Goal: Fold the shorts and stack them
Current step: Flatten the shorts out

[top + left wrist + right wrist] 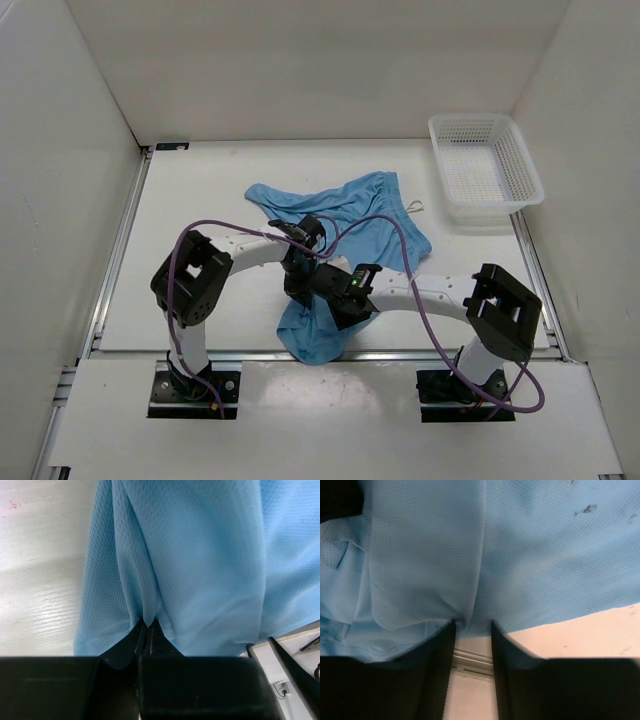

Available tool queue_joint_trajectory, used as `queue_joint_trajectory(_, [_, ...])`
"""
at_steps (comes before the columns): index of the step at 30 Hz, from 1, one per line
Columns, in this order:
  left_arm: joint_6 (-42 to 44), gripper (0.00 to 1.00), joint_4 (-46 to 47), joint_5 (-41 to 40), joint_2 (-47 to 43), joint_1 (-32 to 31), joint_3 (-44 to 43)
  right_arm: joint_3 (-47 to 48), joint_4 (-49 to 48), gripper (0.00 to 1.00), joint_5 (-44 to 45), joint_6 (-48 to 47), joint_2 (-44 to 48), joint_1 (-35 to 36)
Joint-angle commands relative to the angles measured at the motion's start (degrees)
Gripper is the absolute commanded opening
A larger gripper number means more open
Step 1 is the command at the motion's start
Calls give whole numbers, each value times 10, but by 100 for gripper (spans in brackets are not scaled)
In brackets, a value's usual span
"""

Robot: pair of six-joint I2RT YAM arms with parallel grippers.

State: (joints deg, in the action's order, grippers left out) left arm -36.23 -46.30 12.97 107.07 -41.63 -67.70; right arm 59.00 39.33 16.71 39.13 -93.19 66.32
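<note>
The light sky-blue shorts lie crumpled mid-table, waistband and white drawstring toward the far right. One part is pulled toward the near edge and hangs in a bunch there. My left gripper is shut, with a fold of the shorts pinched at its tips. My right gripper sits right beside it. Its jaws stand narrowly apart with nothing caught between the tips, the shorts lying just beyond them.
A white plastic mesh basket stands at the far right corner. The table's near edge, with its metal rail, runs just below both grippers. White walls enclose the table on three sides.
</note>
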Motion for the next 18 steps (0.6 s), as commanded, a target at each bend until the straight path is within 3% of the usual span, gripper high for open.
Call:
queue_joint_trajectory(1, [-1,10,10,6,-33,-7,-1,1,-1,43,27,-12,40,5])
queue_joint_trajectory(4, [-1,10,-13,6,-62,-7,-1,11,33,61,48,-5,66,5])
queue_joint_trajectory(5, [-1,10,-30,-1,-70,-7,-1,11,39,75,54,1,83,5])
queue_joint_trajectory(7, [-1,10,-49,-15,-96,-2,-6,11,56,85,76,6,99,5])
queue_joint_trajectory(12, [23,10,-114,-66,-135,49,-30,23,96,88,114,16,132,5])
queue_joint_trajectory(18, [77,10,-137,-107,-143,192,-55,34,120,89,145,38,149,-1])
